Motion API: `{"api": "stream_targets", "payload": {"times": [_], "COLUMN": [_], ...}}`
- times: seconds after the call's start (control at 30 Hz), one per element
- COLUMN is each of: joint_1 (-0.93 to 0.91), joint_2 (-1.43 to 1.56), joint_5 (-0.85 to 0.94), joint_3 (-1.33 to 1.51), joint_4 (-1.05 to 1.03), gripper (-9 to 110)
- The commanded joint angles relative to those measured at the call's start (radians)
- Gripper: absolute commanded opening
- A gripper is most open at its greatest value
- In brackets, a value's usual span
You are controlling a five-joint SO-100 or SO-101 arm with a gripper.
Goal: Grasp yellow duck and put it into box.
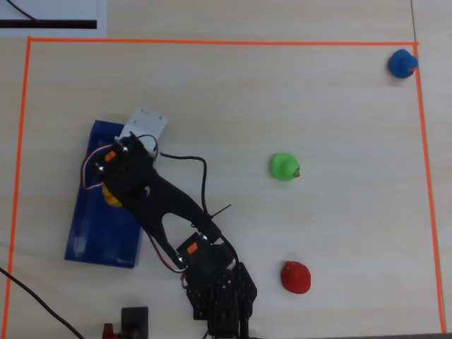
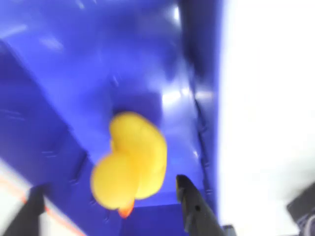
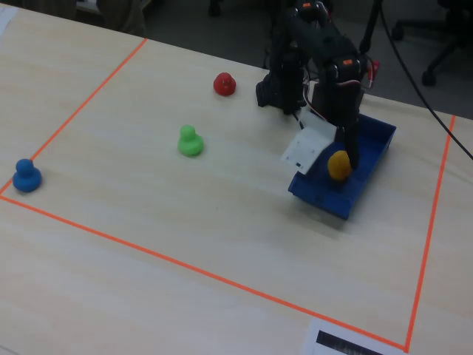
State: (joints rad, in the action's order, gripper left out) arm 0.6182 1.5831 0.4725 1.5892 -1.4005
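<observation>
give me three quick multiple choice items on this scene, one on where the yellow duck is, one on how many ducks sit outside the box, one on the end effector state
1. Where is the small yellow rubber duck?
A. over the long blue plastic box
B. beside the green duck
C. on the orange tape

2. How many ducks sit outside the box?
A. one
B. three
C. five

3. The end effector is:
A. clamped on the red duck
C. out of every view
B. open around the yellow duck

Answers:
1 A, blue floor surrounds it in the wrist view.
2 B, green, red and blue ducks.
3 B, gaps show either side.
</observation>
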Motion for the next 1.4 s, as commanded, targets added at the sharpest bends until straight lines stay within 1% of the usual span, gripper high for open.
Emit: {"api": "stream_targets", "payload": {"times": [0.0,0.03,0.07,0.1,0.2,0.33,0.4,0.53,0.6,0.67,0.8,0.87,0.9,1.03,1.37], "joint_1": [-0.153,-0.193,-0.233,-0.273,-0.364,-0.437,-0.471,-0.531,-0.54,-0.543,-0.548,-0.552,-0.568,-0.64,-0.592], "joint_2": [0.239,0.302,0.362,0.417,0.603,0.93,1.097,1.341,1.44,1.529,1.649,1.729,1.729,1.729,1.729], "joint_5": [0.158,0.201,0.229,0.261,0.393,0.538,0.578,0.597,0.615,0.63,0.652,0.701,0.704,0.706,0.695], "joint_3": [-0.089,-0.087,-0.074,-0.043,0.215,0.81,1.054,1.35,1.45,1.514,1.52,1.52,1.52,1.52,1.52], "joint_4": [0.006,0.032,0.064,0.097,0.202,0.433,0.512,0.523,0.491,0.431,0.252,0.12,0.1,0.1,0.098], "gripper": [33,22,8,0,0,0,0,0,0,0,0,0,0,0,0]}}
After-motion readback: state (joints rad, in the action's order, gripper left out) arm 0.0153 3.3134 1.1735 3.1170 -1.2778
